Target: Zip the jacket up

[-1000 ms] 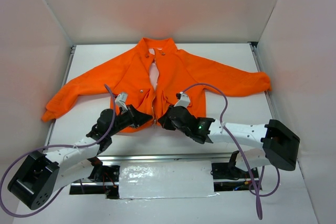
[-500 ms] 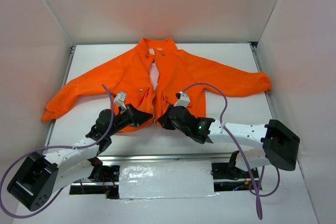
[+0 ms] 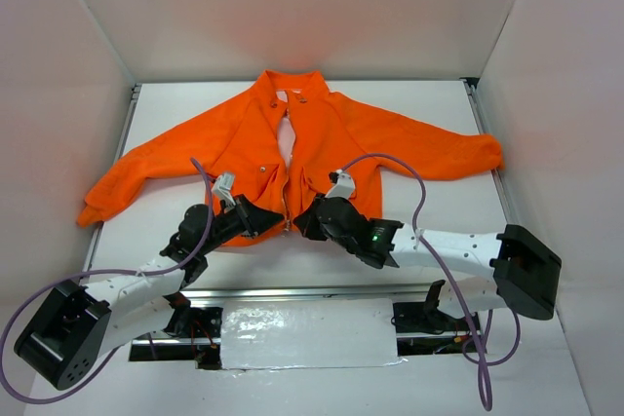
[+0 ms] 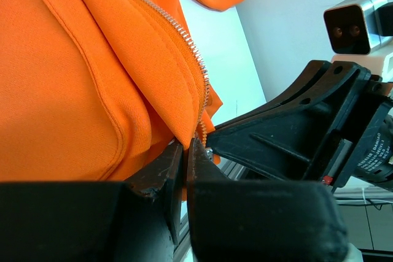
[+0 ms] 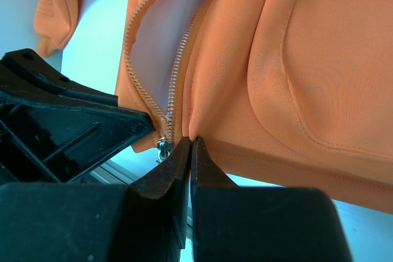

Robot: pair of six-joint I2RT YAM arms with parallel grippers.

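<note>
The bright orange jacket (image 3: 322, 138) lies flat on the white table, collar at the far side, sleeves spread, its front zipper open from the hem up. My left gripper (image 3: 276, 224) is shut on the hem of the left front panel (image 4: 92, 90) right beside the zipper teeth (image 4: 184, 38). My right gripper (image 3: 298, 223) is shut on the hem of the right front panel (image 5: 288, 84), next to the metal zipper slider (image 5: 163, 146) at the bottom of the zipper. The two grippers sit almost touching at the hem's centre.
White walls enclose the table on three sides. A metal rail (image 3: 292, 291) runs along the near table edge behind the grippers. Purple cables (image 3: 390, 163) loop above both arms. The right wrist camera (image 4: 356, 23) shows in the left wrist view.
Both grippers have stayed in place with the hem pinched. The right arm's base link moved a little down and right.
</note>
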